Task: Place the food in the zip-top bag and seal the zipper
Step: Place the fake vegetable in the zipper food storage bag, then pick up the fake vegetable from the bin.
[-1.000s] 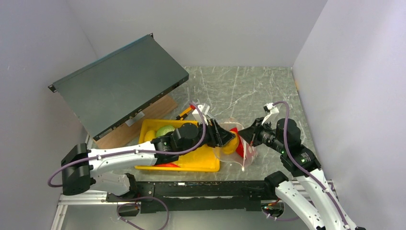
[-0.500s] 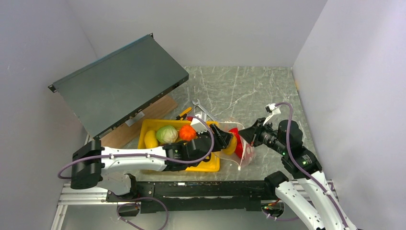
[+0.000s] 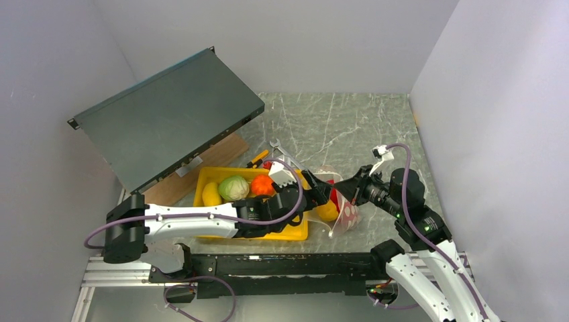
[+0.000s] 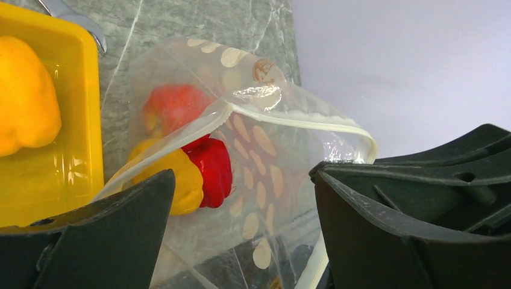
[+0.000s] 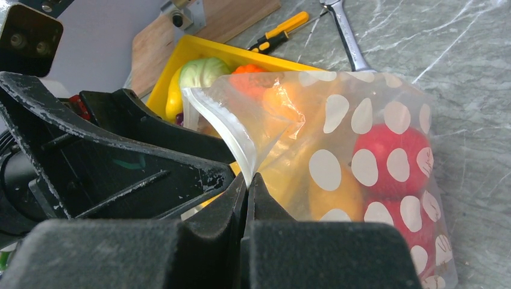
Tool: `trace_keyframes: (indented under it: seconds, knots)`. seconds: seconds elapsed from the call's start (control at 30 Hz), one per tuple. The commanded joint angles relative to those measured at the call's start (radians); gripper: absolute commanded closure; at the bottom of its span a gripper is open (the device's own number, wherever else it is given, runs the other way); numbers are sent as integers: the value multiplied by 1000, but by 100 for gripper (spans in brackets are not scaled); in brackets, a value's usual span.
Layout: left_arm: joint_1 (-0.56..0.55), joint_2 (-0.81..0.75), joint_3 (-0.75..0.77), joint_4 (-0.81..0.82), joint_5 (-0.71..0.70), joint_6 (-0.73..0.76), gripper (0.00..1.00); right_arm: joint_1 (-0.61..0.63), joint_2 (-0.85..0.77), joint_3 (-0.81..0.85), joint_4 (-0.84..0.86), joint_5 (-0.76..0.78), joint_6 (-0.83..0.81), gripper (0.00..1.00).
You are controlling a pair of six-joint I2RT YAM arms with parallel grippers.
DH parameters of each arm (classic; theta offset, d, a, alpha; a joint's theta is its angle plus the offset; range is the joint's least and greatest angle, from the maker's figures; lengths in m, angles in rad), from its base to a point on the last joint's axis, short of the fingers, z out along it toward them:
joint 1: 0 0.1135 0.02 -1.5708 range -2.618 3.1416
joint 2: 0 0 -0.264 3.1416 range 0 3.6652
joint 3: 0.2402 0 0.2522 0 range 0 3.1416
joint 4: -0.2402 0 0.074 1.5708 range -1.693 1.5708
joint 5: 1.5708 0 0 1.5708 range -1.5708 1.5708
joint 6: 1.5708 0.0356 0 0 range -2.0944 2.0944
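While the right claw [image 5: 247,180] is clamped on the rim of the bag [image 5: 337,108], the left claw [image 4: 241,174] gapes empty at its mouth. The bag stands on the counter [image 5: 470,72] beside the tray [image 4: 81,150], red and yellow food [image 5: 385,156] inside. A snagging finger could tug the zipper [image 4: 301,119] free and spill it; how deep the clamp bites is unclear.

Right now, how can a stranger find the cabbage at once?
Look for the yellow tray next to the tilted grey metal panel. The cabbage lies at its far side, between a yellow fruit and an orange pumpkin. It is the only pale green, round piece.
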Motion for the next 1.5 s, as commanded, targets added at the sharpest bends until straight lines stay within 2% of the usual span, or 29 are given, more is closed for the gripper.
trace_keyframes:
  seconds: [0.0,0.23,0.37,0.5,0.63,0.73,0.97,1.1,1.23,1.3,1.37,1.47]
  knots:
    - [-6,-66,-5,32,33,93,9,4,-4,21,30,-5,-9,100]
    - [-7,-234,-142,198,169,342,7,3,5,26,22,7,-21,100]
    - [-8,-329,-140,125,246,487,4,4,11,28,20,13,-22,100]
    - [-8,-330,-11,-240,222,575,4,3,14,22,26,16,-22,100]
    - [-28,-316,71,-601,106,591,4,3,19,23,14,28,-36,100]
    - [-30,-338,83,-738,58,576,2,3,17,20,8,38,-40,100]
    - [-31,-465,-22,-785,24,513,1,3,33,8,23,25,-34,100]
    - [-31,-479,-41,-985,-77,286,0,4,35,5,27,31,-37,100]
    - [-12,-396,-1,-1256,-128,49,0,3,44,3,28,32,-39,100]
    - [18,-340,20,-1357,-125,-2,0,4,48,3,31,29,-36,100]
    - [58,-293,24,-1351,-99,23,0,4,50,3,34,27,-37,100]
    - [139,-263,-26,-1222,-43,137,0,3,51,3,34,27,-34,100]
